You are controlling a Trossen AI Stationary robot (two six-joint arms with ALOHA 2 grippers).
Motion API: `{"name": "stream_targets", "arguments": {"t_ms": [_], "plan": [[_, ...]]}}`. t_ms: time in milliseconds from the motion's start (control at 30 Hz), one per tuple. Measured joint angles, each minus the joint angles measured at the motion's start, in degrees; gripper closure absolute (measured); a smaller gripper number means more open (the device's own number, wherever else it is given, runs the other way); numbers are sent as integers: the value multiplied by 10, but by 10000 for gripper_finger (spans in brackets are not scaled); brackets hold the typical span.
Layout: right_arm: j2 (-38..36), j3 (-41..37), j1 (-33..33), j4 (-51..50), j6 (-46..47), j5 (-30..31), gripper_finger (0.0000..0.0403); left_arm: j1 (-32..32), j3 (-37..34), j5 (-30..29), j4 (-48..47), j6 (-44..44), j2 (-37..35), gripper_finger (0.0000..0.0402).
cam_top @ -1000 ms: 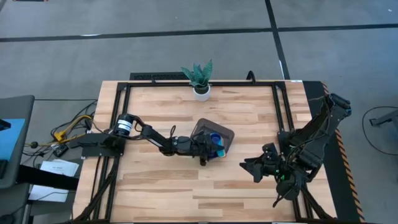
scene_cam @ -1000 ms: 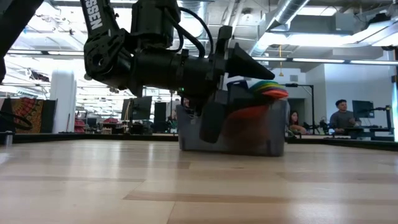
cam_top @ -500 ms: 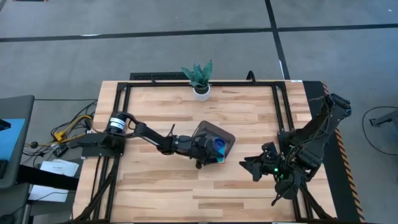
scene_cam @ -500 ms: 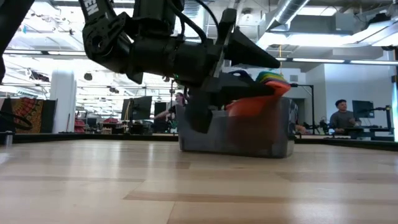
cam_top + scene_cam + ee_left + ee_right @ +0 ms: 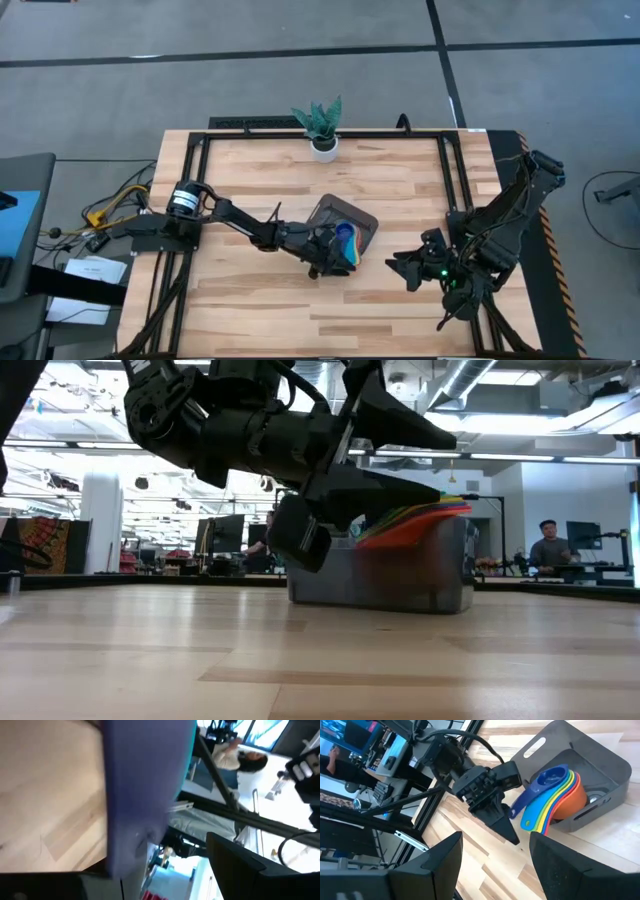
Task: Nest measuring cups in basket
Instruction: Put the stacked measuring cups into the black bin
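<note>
The measuring cups (image 5: 346, 243) are nested in one stack, blue uppermost and orange lowest. They lie in the dark grey basket (image 5: 356, 214) at mid-table. Their bowls (image 5: 565, 795) rest inside it, and the fanned handles (image 5: 420, 518) stick out over its near wall. My left gripper (image 5: 333, 252) reaches in level from the table's left. It is open, with one finger above the handle ends and one below. My right gripper (image 5: 400, 268) hangs open above the table's right side, well away from the basket. My left gripper has the blue cup's handle (image 5: 519, 806) between its fingers, at the handle's free end. The handle lies against one finger (image 5: 509, 829). A gap shows between it and the other finger (image 5: 235, 865). The fingers lie level, across the handles.
A white pot with a green plant (image 5: 322, 132) stands at the table's far edge. Black frame rails (image 5: 200, 190) run along the table's sides. Bare wood lies in front of the basket toward the near edge. People sit in the room behind (image 5: 548, 545).
My left gripper has risen a little and turned somewhat, its fingers still the same distance apart. The cup stack has tipped toward the table's near edge. Its handles now fan out over the basket's wall, and the colours under the blue cup show from above.
</note>
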Motion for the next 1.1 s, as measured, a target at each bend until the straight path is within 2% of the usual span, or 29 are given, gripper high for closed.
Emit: {"name": "stream_targets", "arguments": {"t_ms": [167,500,600,733,900,1000,1100], "plan": [[0,0,0,0,0,0,148,-8,0,13,-35,19,-16,209],[2,0,-3,-10,12,-9,148,-5,0,9,-289,129,-126,209],[26,0,-20,-19,41,-41,148,-2,-1,2,-339,154,-157,209],[62,0,-34,-14,79,-71,148,-2,-1,5,-353,166,-175,209],[118,-1,-49,15,116,-137,148,-7,-1,21,-367,196,-210,209],[148,-1,-62,21,136,-167,148,-3,-1,17,-414,233,-238,209],[172,-1,-81,27,150,-186,155,6,-1,17,-500,281,-265,209]]}}
